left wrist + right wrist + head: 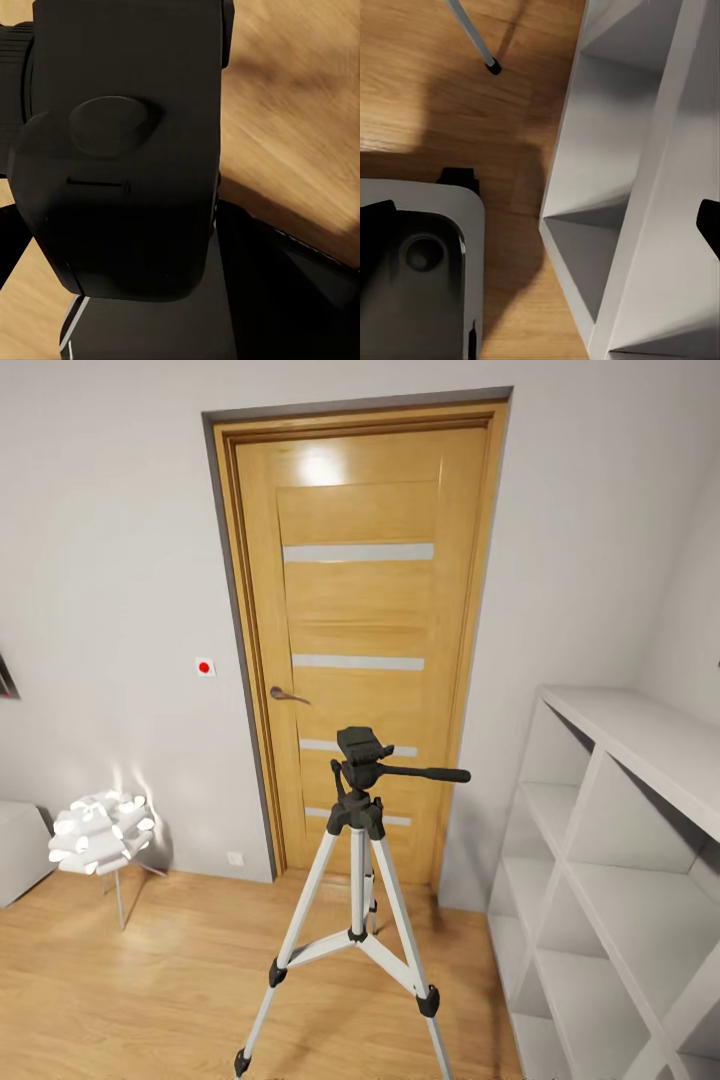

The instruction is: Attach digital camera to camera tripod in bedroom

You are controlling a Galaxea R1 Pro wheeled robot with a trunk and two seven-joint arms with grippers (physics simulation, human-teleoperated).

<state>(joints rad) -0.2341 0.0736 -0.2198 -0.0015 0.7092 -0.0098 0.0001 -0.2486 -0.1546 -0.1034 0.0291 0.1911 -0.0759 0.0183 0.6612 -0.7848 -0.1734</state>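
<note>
Tripod waiting ahead, camera held close at the left wrist.

Standing before the oak door [360, 650], the camera tripod [358, 860] has its black head bare, pan handle pointing right. The digital camera [127, 157] sits right against the left wrist's lens, seemingly carried, though I cannot tell how either arm's fingers stand. Next, I judge, comes raising the camera onto that head. White cube shelving [610, 860] crowds the right; a white ball lamp [100, 832] stands far left, well apart.
</note>
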